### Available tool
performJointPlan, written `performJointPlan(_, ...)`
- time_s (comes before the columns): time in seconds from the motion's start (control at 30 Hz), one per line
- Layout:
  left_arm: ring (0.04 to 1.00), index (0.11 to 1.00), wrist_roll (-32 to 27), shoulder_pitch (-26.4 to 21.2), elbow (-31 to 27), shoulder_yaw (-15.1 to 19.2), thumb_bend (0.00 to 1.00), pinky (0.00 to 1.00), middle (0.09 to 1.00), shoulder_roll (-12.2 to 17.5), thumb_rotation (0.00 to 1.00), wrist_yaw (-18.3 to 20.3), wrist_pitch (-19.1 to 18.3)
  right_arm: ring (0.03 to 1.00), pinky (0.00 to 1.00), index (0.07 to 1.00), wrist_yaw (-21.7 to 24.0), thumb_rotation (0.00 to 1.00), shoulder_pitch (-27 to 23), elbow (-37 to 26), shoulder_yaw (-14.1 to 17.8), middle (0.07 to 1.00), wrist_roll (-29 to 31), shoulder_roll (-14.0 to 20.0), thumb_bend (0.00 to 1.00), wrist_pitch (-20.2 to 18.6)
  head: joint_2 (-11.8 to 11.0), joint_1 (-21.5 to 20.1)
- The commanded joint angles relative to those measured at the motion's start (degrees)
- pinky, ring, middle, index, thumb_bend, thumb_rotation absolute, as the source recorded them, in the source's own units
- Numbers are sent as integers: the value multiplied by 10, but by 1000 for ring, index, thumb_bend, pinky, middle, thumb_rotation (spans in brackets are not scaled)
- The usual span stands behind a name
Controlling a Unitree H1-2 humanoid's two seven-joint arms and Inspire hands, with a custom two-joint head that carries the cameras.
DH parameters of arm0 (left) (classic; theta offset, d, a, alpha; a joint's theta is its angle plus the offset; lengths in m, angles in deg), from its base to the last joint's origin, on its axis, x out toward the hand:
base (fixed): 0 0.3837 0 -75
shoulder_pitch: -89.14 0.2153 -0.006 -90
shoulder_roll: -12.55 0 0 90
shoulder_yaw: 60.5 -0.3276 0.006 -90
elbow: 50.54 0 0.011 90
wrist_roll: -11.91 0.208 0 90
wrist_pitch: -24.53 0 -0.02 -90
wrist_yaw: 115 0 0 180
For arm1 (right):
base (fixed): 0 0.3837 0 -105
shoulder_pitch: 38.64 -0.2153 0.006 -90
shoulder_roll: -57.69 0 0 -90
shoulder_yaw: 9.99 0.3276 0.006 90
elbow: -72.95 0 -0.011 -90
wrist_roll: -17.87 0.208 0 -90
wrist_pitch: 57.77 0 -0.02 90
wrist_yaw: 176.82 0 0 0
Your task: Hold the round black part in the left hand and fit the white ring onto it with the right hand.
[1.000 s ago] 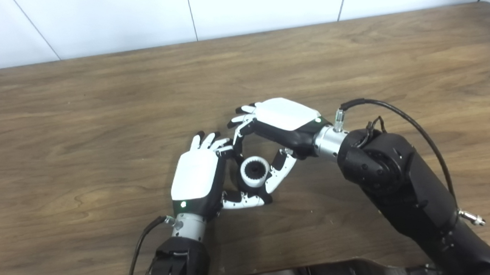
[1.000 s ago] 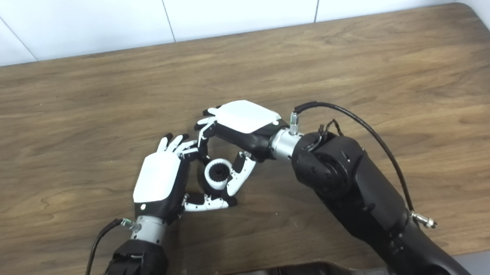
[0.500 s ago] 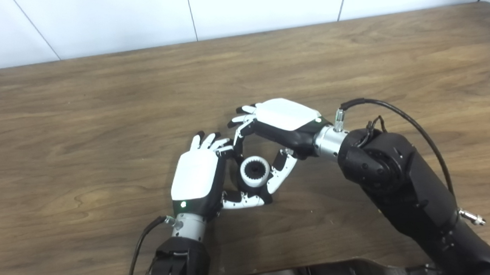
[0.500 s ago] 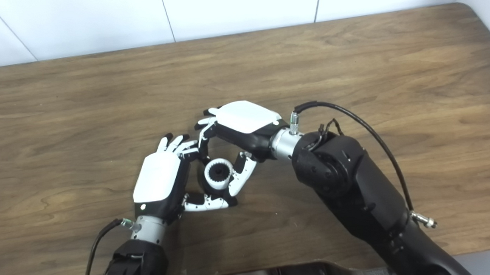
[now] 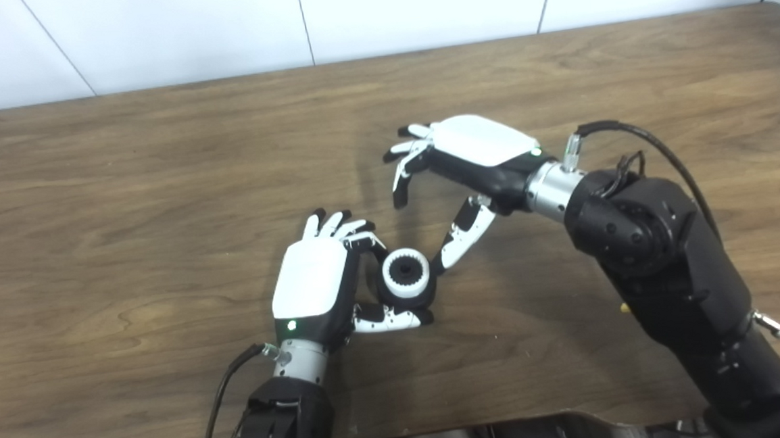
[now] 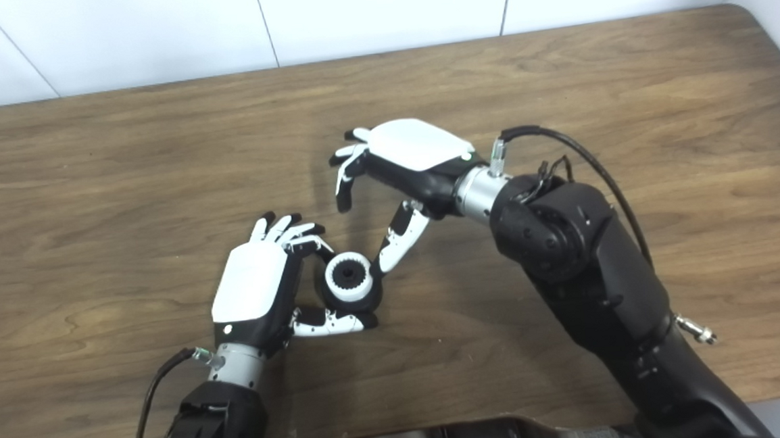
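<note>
left hand (image 5: 313,284) clamped on round black part (image 5: 404,291) | white ring (image 5: 406,273) seated on top, bore facing up | right hand (image 5: 467,157) spread, empty

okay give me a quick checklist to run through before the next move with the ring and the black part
1. Left hand holds the round black part: ok.
2. White ring sits on top of the black part: ok.
3. Ring pressed fully home: cannot tell.
4. Right hand open and off the ring: ok, though its thumb tip is close beside it.
5. Table around the hands free for withdrawing: ok.
</note>
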Motion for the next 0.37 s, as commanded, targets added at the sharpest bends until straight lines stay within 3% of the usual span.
performJointPlan(0.0,920,483,0,1,9,-2,524,1000,808,0,54,12,0,985,1000,605,-1,243,-30,-28,18,891,4,11,949,-6,0,0)
performJointPlan(0.33,918,482,-4,2,9,0,525,1000,804,3,54,10,2,993,1000,618,5,221,-45,-27,52,897,25,38,947,-31,0,-1)
